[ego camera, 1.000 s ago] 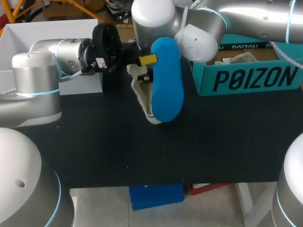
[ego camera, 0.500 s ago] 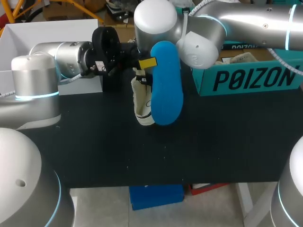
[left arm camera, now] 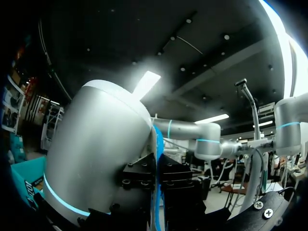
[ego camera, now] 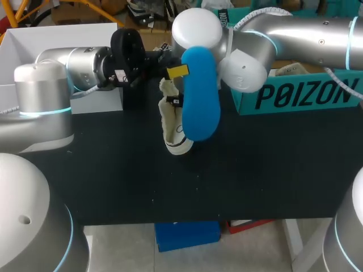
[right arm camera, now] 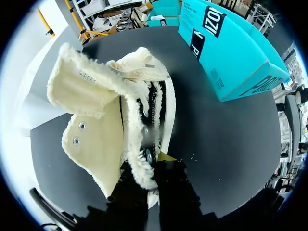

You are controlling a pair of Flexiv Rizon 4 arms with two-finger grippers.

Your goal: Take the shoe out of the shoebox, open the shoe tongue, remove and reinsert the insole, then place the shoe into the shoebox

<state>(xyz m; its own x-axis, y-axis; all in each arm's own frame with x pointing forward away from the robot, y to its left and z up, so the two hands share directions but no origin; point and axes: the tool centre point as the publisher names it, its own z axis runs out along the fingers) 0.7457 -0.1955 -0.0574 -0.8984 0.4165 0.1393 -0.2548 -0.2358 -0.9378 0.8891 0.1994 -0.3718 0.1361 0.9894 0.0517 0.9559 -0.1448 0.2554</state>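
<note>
Left gripper (ego camera: 177, 71) clamped on blue insole (ego camera: 199, 99), upright at centre frame. Right gripper (right arm camera: 153, 163) pinches shoe (ego camera: 174, 129), which hangs just left of insole, long axes parallel. Reinsertion likely needs insole swung toward the opening.

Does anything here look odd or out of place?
Yes: the blue insole is outside the shoe, held upright above the table by the left gripper, and the shoe beside it is tilted, not resting flat on its sole.
</note>
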